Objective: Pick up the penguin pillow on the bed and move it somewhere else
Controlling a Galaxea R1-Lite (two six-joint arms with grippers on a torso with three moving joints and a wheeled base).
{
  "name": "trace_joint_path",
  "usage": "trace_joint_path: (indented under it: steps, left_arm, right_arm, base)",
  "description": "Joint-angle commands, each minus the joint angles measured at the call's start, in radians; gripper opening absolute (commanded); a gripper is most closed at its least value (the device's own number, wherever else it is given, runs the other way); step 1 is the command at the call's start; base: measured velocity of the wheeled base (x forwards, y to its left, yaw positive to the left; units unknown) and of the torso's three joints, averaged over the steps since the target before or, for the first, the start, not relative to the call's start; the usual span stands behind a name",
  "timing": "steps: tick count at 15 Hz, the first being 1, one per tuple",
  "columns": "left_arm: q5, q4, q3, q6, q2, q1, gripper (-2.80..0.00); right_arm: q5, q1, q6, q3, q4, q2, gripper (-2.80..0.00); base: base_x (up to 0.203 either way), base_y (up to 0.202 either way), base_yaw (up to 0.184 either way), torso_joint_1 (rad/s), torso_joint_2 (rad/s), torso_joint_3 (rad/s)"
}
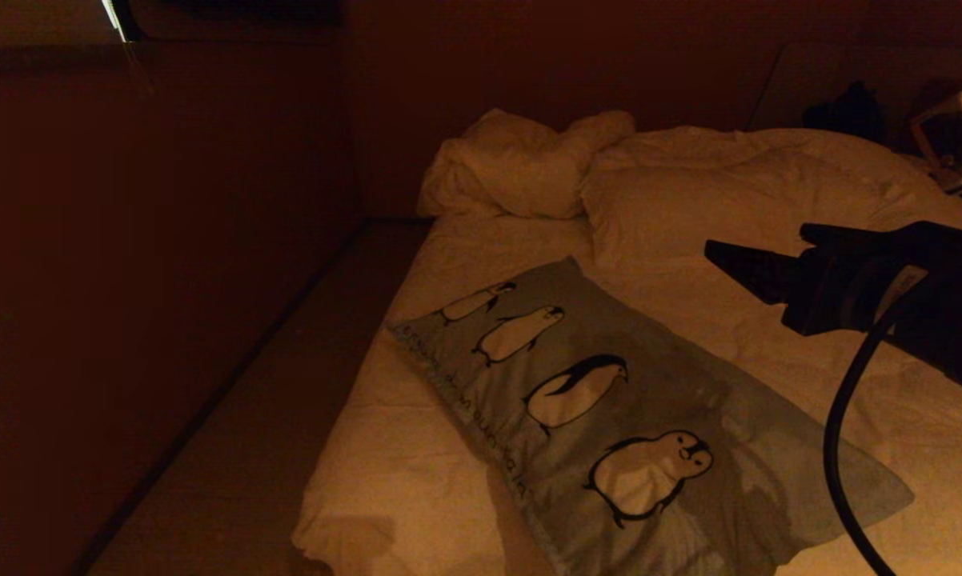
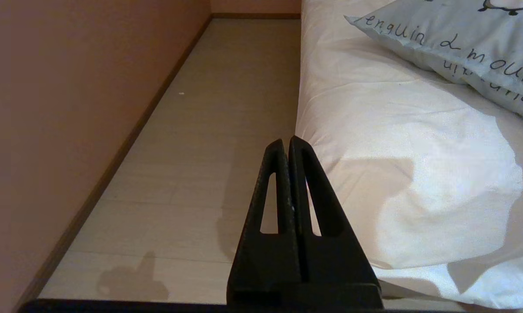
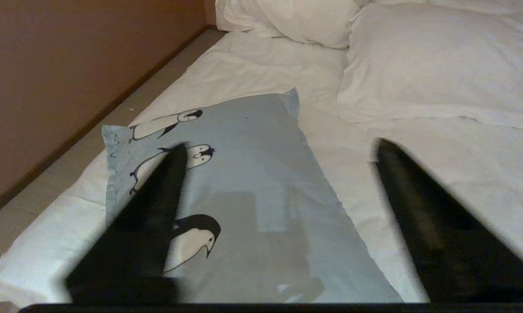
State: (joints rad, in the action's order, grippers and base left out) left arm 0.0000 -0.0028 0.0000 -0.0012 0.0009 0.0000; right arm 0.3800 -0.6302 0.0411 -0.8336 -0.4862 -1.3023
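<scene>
The pale grey-blue rectangular penguin pillow [image 1: 609,400] is laid flat on the wide cream-white bed [image 1: 417,496], near its left edge, with plain white pillows [image 1: 689,200] beyond it. The black right gripper [image 3: 279,217] is held above the bed, its fingers spread apart, nothing between them. The black left gripper [image 2: 287,145] is parked over the pale floor [image 2: 200,152], fingers pressed together.

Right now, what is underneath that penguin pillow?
The penguin pillow lies flat on the bed, on its wrinkled white cover. Whatever else sits beneath is hidden.
</scene>
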Motion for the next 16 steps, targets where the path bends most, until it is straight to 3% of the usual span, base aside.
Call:
trace_joint_path:
  steps: [1, 10, 16]
  left_arm:
    - [0.000, 0.000, 0.003, 0.000, 0.001, 0.002, -2.80]
    - [0.000, 0.000, 0.003, 0.000, 0.001, 0.000, -2.80]
    - [0.000, 0.000, 0.003, 0.000, 0.001, 0.000, -2.80]
  right_arm:
    - [0.002, 0.000, -0.001, -0.001, -0.002, -0.003, -2.80]
    - [0.020, 0.016, -0.011, -0.024, -0.005, -0.006, -2.80]
    - [0.144, 0.189, -0.063, -0.078, 0.001, 0.036, -2.80]
  base:
    - [0.000, 0.000, 0.000, 0.000, 0.00, 0.000]
    - [0.000, 0.000, 0.000, 0.000, 0.00, 0.000]
    - [0.000, 0.000, 0.000, 0.000, 0.00, 0.000]
